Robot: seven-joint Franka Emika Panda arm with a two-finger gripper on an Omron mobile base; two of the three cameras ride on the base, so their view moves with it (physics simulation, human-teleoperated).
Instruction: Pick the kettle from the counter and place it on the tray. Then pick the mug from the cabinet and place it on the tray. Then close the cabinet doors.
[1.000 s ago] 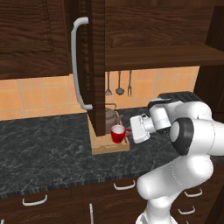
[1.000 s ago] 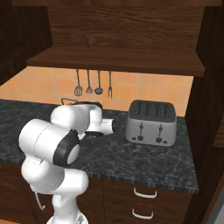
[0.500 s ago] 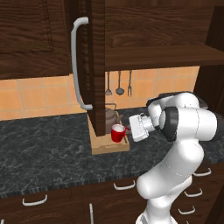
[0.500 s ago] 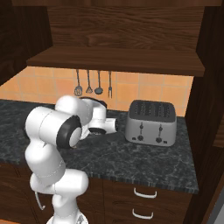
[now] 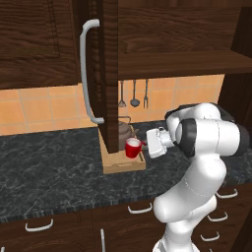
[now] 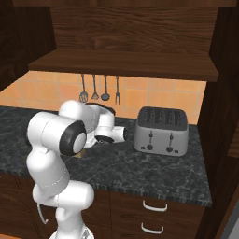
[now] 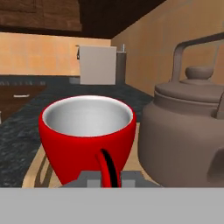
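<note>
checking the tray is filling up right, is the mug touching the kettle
Apart. The hand view shows a strip of tray between mug and kettle.

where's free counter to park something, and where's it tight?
Free: the counter left of the tray, and the stretch between the arm and the toaster in the right base view. Tight: the tray itself, where the kettle and mug sit close together under the open cabinet door, with the tool on the mug's handle.

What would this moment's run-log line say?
kettle: on tray | mug: on tray, fingers shut on its handle | cabinet doors: open
</note>
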